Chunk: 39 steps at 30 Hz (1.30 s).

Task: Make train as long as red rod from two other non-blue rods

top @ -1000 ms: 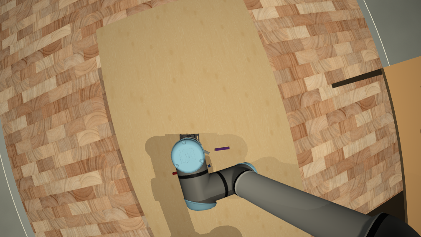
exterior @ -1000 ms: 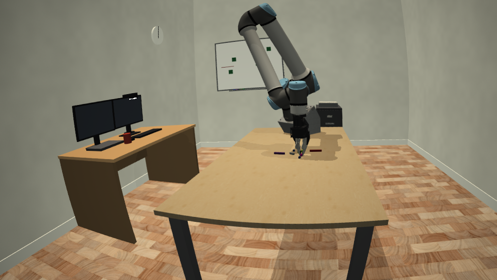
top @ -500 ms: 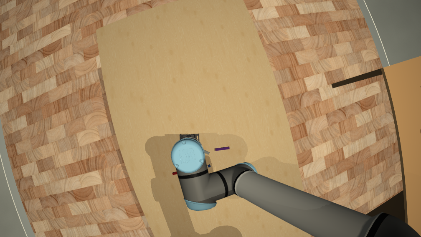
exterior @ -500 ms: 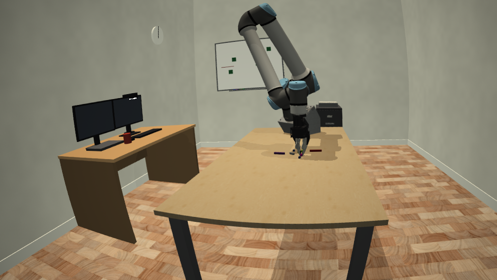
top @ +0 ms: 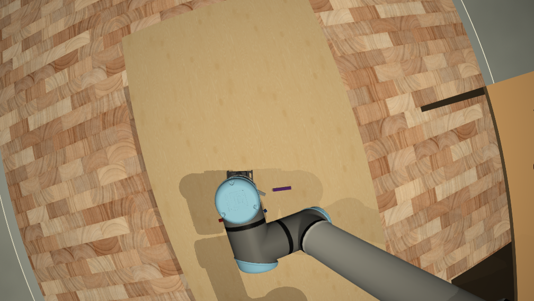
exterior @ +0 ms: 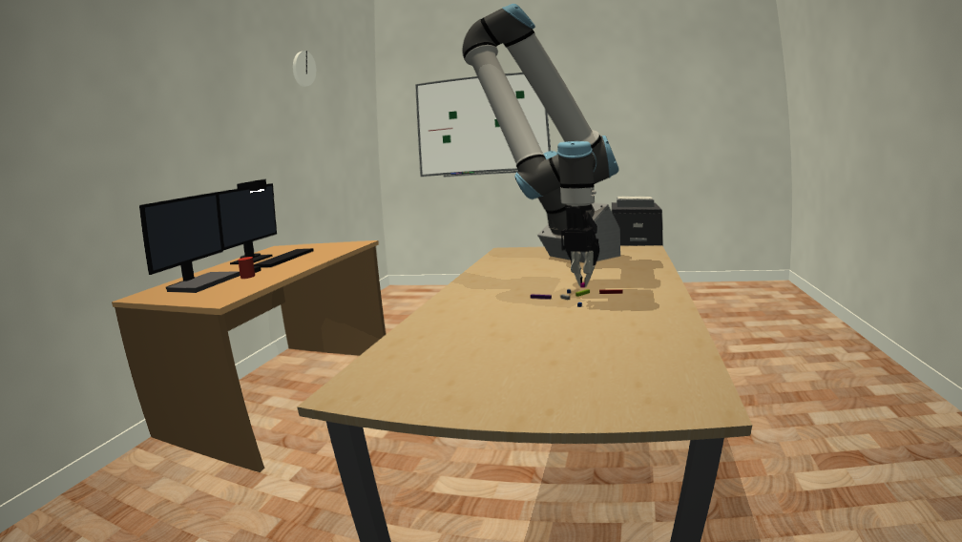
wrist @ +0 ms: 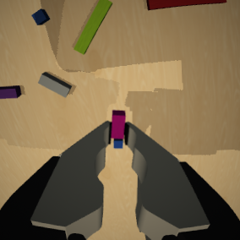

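Observation:
My gripper [wrist: 117,123] [exterior: 582,277] is shut on the short magenta rod [wrist: 117,122] and holds it a little above the table [top: 242,93] [exterior: 525,377]. A blue rod [wrist: 118,144] [exterior: 579,303] lies on the table right under the fingers. The lime rod [wrist: 93,26] [exterior: 582,292] lies at an angle beyond the fingers. The red rod [wrist: 186,3] [exterior: 610,291] [top: 220,220] lies to its right. The grey rod [wrist: 55,84] [exterior: 564,296] [top: 261,193] and the purple rod [wrist: 9,92] [exterior: 540,296] [top: 281,189] lie to the left. In the top view the wrist hides the gripper.
A second blue rod [wrist: 40,17] [top: 265,210] lies left of the lime rod. The arm's base and a dark cabinet [exterior: 637,221] stand at the table's far end. A desk with monitors [exterior: 208,225] stands to the left, away from the table.

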Tool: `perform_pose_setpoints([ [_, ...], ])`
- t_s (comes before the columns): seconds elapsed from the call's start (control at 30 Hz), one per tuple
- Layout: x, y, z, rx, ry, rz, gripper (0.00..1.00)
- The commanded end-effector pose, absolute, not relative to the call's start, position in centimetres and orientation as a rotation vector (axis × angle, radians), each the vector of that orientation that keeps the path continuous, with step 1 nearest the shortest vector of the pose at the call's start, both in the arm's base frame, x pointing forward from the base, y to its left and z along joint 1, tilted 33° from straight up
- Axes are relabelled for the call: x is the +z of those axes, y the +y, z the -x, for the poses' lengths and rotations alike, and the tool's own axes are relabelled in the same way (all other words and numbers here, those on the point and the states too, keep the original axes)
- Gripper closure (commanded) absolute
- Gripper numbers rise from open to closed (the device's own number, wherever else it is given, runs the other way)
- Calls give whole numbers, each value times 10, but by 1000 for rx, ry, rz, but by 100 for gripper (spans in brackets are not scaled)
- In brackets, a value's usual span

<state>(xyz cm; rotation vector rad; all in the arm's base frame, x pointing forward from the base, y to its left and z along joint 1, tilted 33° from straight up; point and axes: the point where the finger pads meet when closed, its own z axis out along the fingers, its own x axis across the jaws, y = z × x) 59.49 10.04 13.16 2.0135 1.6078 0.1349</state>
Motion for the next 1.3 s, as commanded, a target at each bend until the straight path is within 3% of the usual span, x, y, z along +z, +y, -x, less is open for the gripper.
perform_pose_setpoints([
  [0.0, 163, 114, -579, 133, 1608, -2015, 100],
  [0.73, 182, 117, -571, 137, 1595, -2027, 100],
  [1.27, 228, -9, -561, 280, 1177, -2329, 100],
])
